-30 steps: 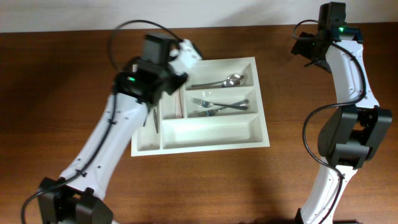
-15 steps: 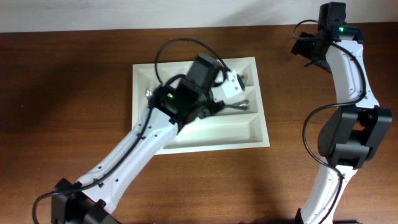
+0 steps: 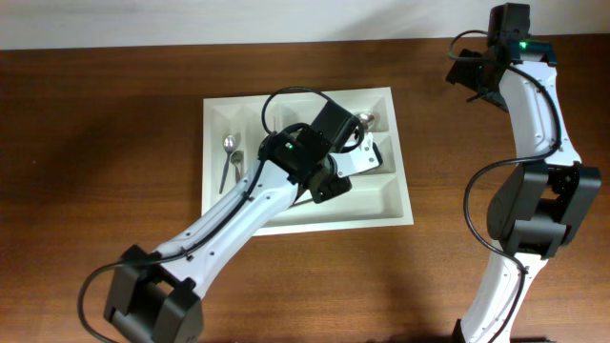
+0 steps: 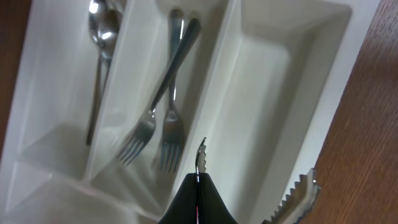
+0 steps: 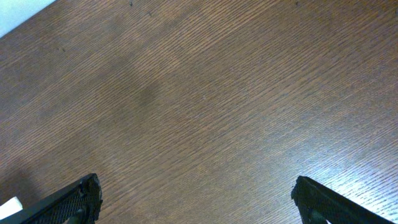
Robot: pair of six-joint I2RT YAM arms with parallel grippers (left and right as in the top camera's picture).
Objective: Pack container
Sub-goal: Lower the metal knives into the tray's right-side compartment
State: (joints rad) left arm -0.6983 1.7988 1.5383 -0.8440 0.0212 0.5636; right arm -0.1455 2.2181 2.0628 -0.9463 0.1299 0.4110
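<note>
The left gripper (image 4: 198, 186), black-fingered, has its jaws pressed together with a serrated steel knife caught between them. It hangs low over the large white rectangular plastic cutlery tray (image 3: 400, 205), roughly above the wall between the middle long compartment and the widest one. Just past its tips two steel forks (image 4: 166, 118) lie in that middle compartment, tines toward the gripper and handles crossing. Beyond them two steel spoons rest in the farthest long compartment. Two more spoons lie in the leftmost narrow upright compartment, bowls toward the far rim. The tray sits flat near the middle of the dark brown wooden table (image 3: 95, 143), and the white left arm (image 3: 229, 229) reaches diagonally over it from the near left. Far off to the right, the right gripper (image 5: 196, 202) has its jaws spread wide and holds nothing. It is above bare wood grain by the table's far edge, well apart from the tray.
</note>
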